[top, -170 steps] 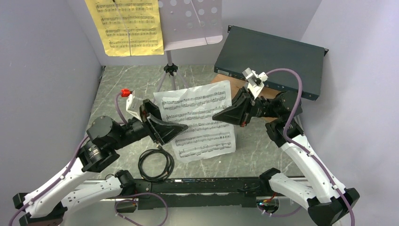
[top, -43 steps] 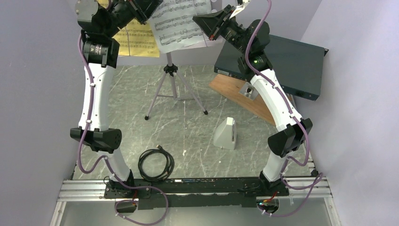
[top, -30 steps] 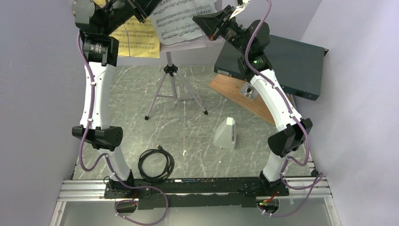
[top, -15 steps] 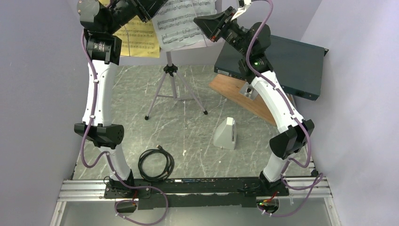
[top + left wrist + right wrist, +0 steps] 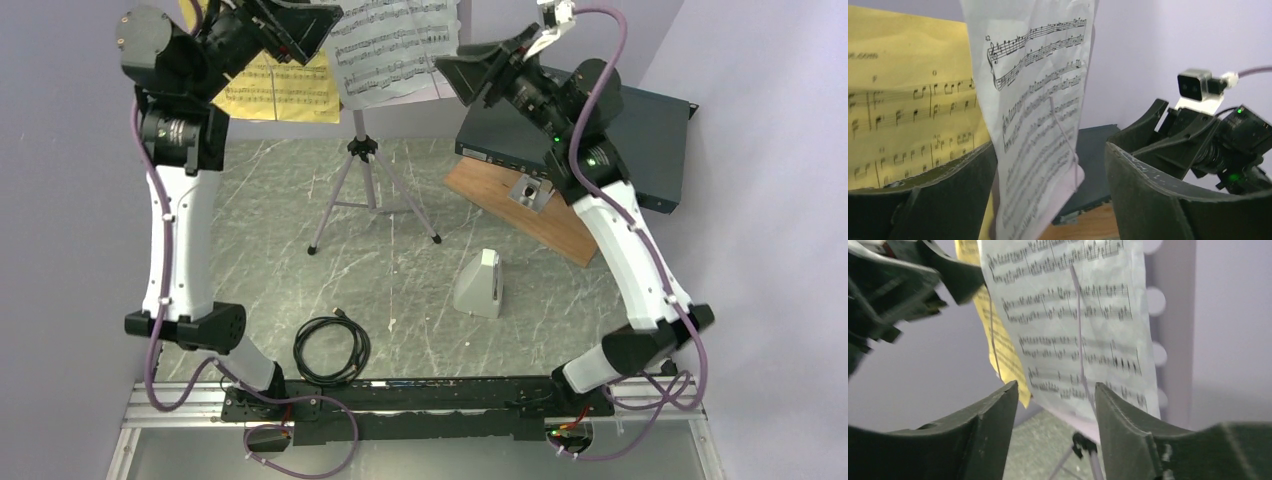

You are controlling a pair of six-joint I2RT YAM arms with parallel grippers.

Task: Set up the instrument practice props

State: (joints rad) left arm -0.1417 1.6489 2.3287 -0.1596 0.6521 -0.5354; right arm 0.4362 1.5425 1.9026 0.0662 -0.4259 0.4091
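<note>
The white sheet-music page [image 5: 395,45] leans on the pale grey perforated music stand [image 5: 1168,315], beside the yellow page [image 5: 275,85]. The stand's silver tripod [image 5: 362,165] rises from the back of the table. My left gripper [image 5: 322,22] hangs open at the white page's left edge, and the page [image 5: 1040,100] shows between its spread fingers [image 5: 923,200] without touching them. My right gripper [image 5: 452,72] is open too, just right of the page [image 5: 1073,325], and holds nothing. The small white metronome [image 5: 480,285] stands on the table at centre right.
A coiled black cable [image 5: 332,350] lies near the front edge. A dark-green flat box [image 5: 600,120] rests on a wooden board [image 5: 525,200] at the back right. Purple walls close in on the left, right and back.
Both grippers have opened and let go of the white page, which now rests on the stand. Both arms have moved up and toward the back, to the stand.
</note>
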